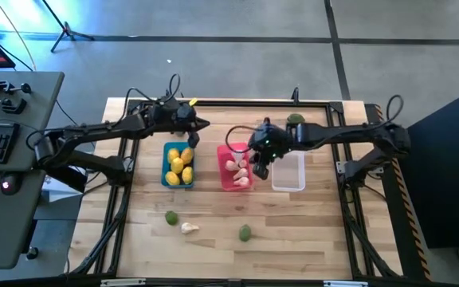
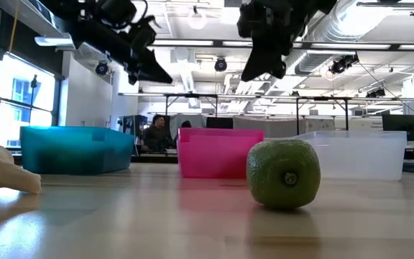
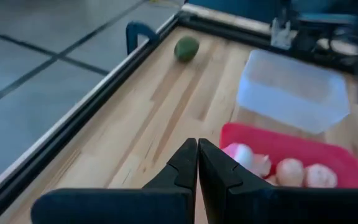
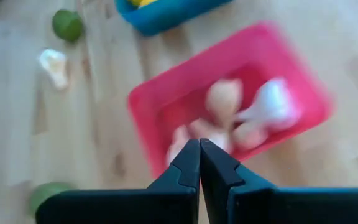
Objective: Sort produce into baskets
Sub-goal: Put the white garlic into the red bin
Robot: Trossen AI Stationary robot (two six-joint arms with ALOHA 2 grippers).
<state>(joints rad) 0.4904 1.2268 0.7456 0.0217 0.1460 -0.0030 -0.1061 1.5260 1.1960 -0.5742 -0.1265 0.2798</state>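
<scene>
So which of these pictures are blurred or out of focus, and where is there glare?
Right wrist view: motion blur over the pink basket and the garlic bulbs. Low view: the green fruit is fairly sharp, the near garlic bulb soft, the window behind it bright. High view: blue glare on the floor, upper left.

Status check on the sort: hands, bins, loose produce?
Left hand shut, empty, above table behind blue bin. Right hand shut, empty, over pink bin. Loose: two limes and a garlic in front, another lime at back edge.

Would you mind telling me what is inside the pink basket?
The pink basket holds several white garlic bulbs. The right gripper hovers above, hiding part of it.
</scene>
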